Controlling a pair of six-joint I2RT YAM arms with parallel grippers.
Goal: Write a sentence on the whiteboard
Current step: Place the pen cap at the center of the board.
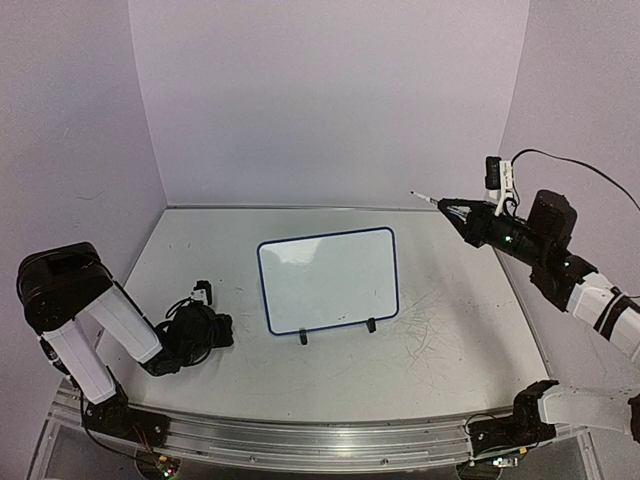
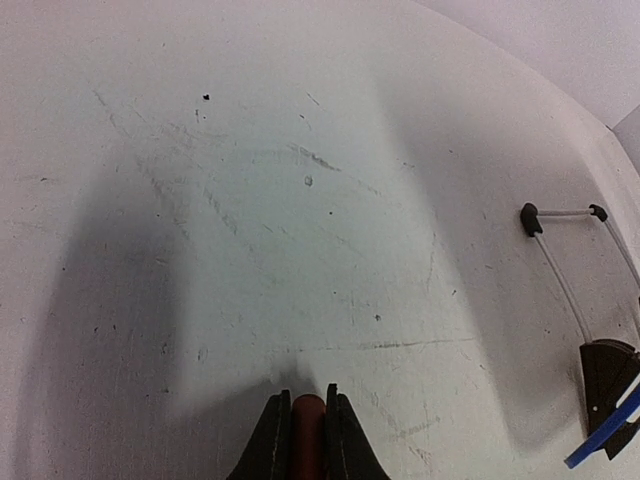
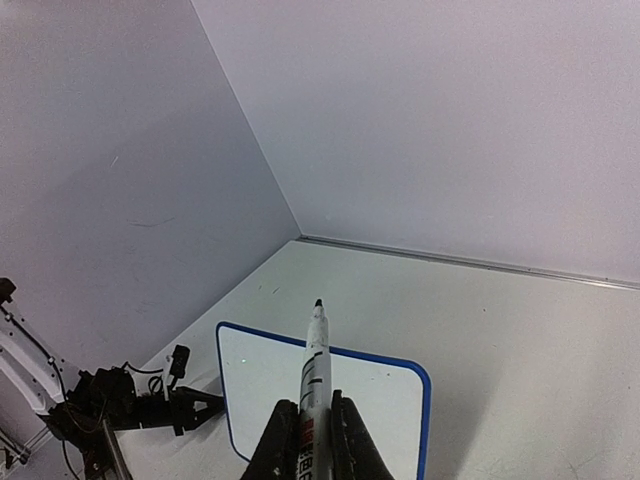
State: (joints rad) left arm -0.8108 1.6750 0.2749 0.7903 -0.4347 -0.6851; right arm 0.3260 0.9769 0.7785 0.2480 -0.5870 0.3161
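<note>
My right arm (image 1: 560, 270) is lifted high, with the elbow bent and the forearm reaching inward over the far right part of the table (image 1: 470, 350). The right hand (image 1: 452, 210) is closed around a marker (image 1: 422, 197). Its two fingers press the barrel from both sides. The uncapped dark tip points forward and a little upward, away from the hand, and touches nothing.

From this hand the whiteboard (image 1: 328, 282) is ahead and below, well apart. In the right wrist view the marker barrel crosses over the board's upper blue rim. The face of the board is plain white. Two black clip feet (image 1: 303, 338) sit on the edge of the board closest to the arm bases. I cannot tell if the board lies flat or leans on them.

My left arm (image 1: 110, 320) is folded low, with the forearm going down to the table. The left hand (image 2: 306, 395) is very close to the scuffed surface. I cannot tell if it touches. Its fingers are nearly together, and a small reddish piece (image 2: 308, 430) with a round end sits between them, gripped from both sides. I cannot tell what this piece is.

From the left hand the whiteboard is ahead and to the right, near but apart. In the left wrist view only one black foot and a short part of the blue rim show, at the right border.
</note>
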